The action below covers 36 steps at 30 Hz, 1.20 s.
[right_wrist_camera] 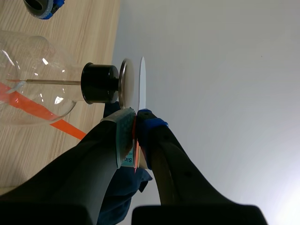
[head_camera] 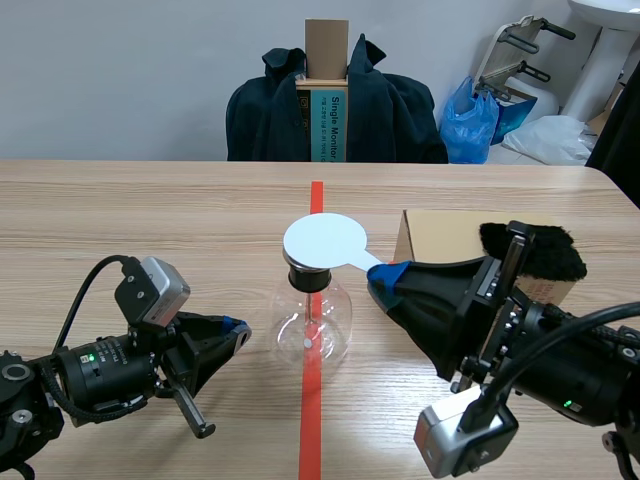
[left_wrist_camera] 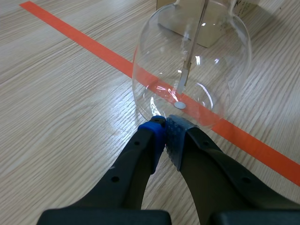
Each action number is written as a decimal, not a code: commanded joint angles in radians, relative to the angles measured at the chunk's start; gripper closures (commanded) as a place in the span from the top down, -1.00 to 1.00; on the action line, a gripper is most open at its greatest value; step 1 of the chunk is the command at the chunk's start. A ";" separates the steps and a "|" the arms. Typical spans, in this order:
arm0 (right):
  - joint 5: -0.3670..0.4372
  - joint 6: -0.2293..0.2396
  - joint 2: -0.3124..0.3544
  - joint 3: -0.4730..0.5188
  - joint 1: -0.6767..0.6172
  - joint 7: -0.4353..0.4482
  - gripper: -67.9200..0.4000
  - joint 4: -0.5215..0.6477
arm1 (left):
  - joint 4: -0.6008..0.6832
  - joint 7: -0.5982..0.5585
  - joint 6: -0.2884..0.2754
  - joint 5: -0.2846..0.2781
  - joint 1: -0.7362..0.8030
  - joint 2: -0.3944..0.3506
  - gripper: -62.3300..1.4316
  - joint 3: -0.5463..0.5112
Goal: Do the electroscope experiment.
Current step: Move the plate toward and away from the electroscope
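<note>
Right end effector (right_wrist_camera: 136,117) pinches white disc (right_wrist_camera: 142,84) just off electroscope plate (right_wrist_camera: 125,84); left end effector (left_wrist_camera: 165,124) closed, empty.

There is one glass flask (head_camera: 313,318), one white disc (head_camera: 323,241) and one cardboard box (head_camera: 440,235). One black fur piece (head_camera: 545,250) lies at the flask's three o'clock.

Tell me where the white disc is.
In the scene view the white disc hovers mid-table just above the top of the glass flask, its handle pinched between the right arm's fingers.

My left arm (head_camera: 90,375) and right arm (head_camera: 560,370) are black, each with a grey camera box (head_camera: 155,290) and black cable (head_camera: 85,290). Blue and grey-green dotted pads (left_wrist_camera: 174,138) tip my fingers (left_wrist_camera: 136,173).
</note>
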 commanded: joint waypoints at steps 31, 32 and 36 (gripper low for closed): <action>0.135 -0.008 0.006 0.088 0.001 -0.574 -0.97 0.080 | 0.023 -0.014 0.002 -0.009 -0.002 0.005 -0.87 -0.010; 0.152 -0.007 0.006 0.107 -0.006 -0.578 -0.97 0.103 | 0.023 -0.014 0.002 -0.009 -0.002 0.005 -0.87 -0.010; 0.211 -0.007 0.006 0.183 -0.042 -0.577 -0.97 0.197 | 0.023 -0.014 0.002 -0.009 -0.002 0.005 -0.87 -0.010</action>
